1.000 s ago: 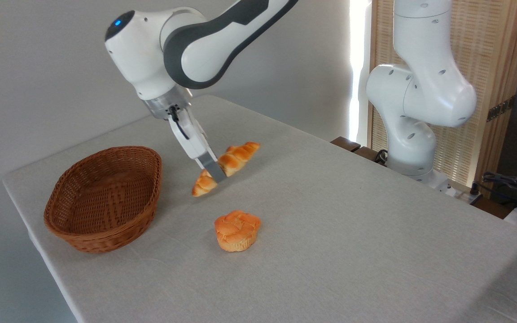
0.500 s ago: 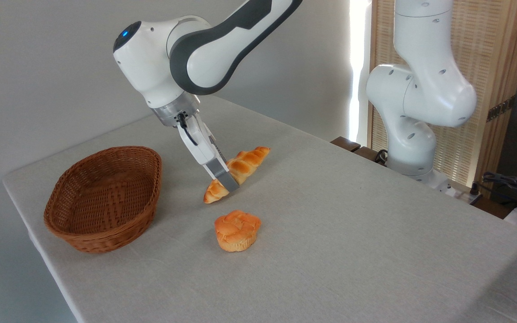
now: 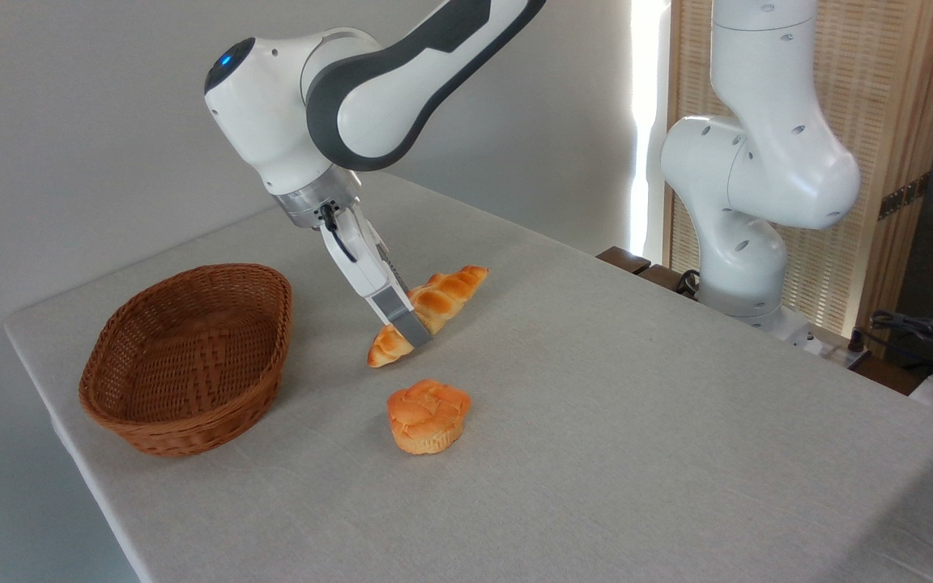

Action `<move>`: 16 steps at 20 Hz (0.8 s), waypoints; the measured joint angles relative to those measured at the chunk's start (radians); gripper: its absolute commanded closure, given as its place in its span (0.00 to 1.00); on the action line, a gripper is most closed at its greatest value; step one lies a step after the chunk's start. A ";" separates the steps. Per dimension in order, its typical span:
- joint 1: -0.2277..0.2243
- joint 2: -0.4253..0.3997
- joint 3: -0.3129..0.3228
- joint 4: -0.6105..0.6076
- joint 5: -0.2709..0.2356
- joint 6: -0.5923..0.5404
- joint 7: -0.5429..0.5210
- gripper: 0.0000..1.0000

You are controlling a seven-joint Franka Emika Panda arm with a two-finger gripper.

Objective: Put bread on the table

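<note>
Golden braided bread (image 3: 442, 295): light, likely soft, crushable; best held mid-length across its narrow width. Pincer (image 3: 406, 324) clamped on it left of middle. Loaf tilted, lower end at or just above the surface (image 3: 636, 421), between basket (image 3: 183, 356) and bun (image 3: 428, 417).

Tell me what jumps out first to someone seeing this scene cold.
The white and grey robot arm reaching down mid-table, its gripper closed across the middle of a long braided bread lying low against the table. Next, the empty brown wicker basket at the left, and the small round orange bun sitting alone in front of the loaf.
</note>
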 measured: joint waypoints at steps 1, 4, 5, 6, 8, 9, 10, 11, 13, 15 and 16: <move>0.000 0.000 0.000 0.000 0.000 0.000 0.000 0.00; 0.000 -0.004 0.000 0.001 0.000 0.000 0.001 0.00; 0.000 -0.005 0.000 0.001 0.000 0.000 0.001 0.00; 0.000 -0.007 0.000 0.002 0.000 0.000 0.001 0.00; 0.000 -0.009 0.000 0.002 0.000 0.000 0.001 0.00; 0.000 -0.009 0.000 0.004 0.000 0.000 0.001 0.00; 0.000 -0.010 0.000 0.011 0.000 -0.001 0.001 0.00; 0.000 -0.011 0.001 0.025 0.000 -0.005 0.001 0.00; 0.001 -0.016 0.022 0.083 0.001 -0.028 -0.001 0.00; 0.003 -0.026 0.066 0.162 0.001 -0.051 -0.003 0.00; 0.005 -0.032 0.093 0.205 0.001 -0.059 -0.010 0.00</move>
